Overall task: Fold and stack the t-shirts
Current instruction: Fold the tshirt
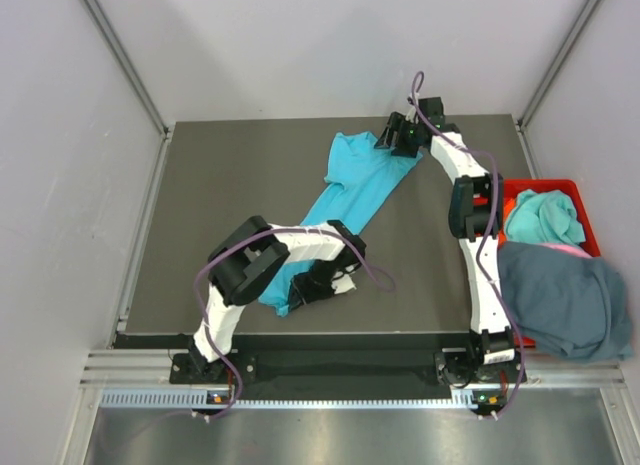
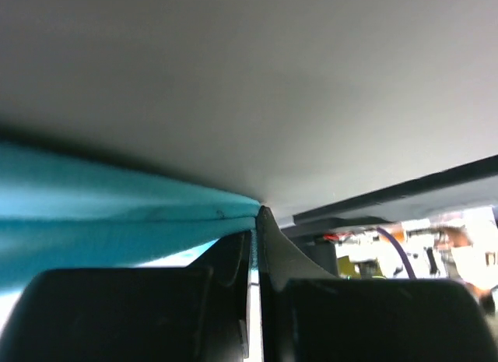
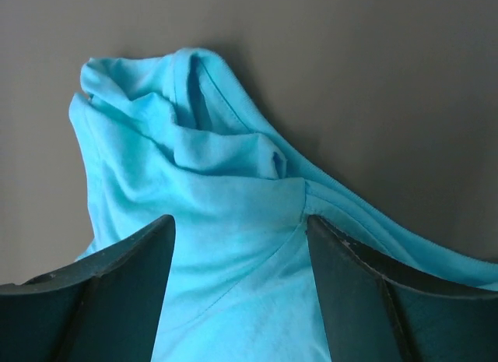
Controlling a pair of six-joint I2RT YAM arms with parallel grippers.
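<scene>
A bright turquoise t-shirt (image 1: 350,190) lies stretched in a diagonal band across the dark table, from the far middle to the near left. My left gripper (image 1: 312,285) is at its near end, shut on the cloth. In the left wrist view the left gripper (image 2: 257,220) pinches the turquoise fabric (image 2: 93,214) at its tips. My right gripper (image 1: 392,140) is at the shirt's far end. In the right wrist view the right gripper (image 3: 240,226) stands open, its fingers (image 3: 148,253) astride the bunched turquoise shoulder (image 3: 210,191).
A red bin (image 1: 570,190) stands at the table's right edge, holding a second turquoise shirt (image 1: 545,215) and a pinkish one (image 1: 567,249). A slate blue-grey shirt (image 1: 560,295) is draped over its near side. Grey walls enclose the table (image 1: 230,185).
</scene>
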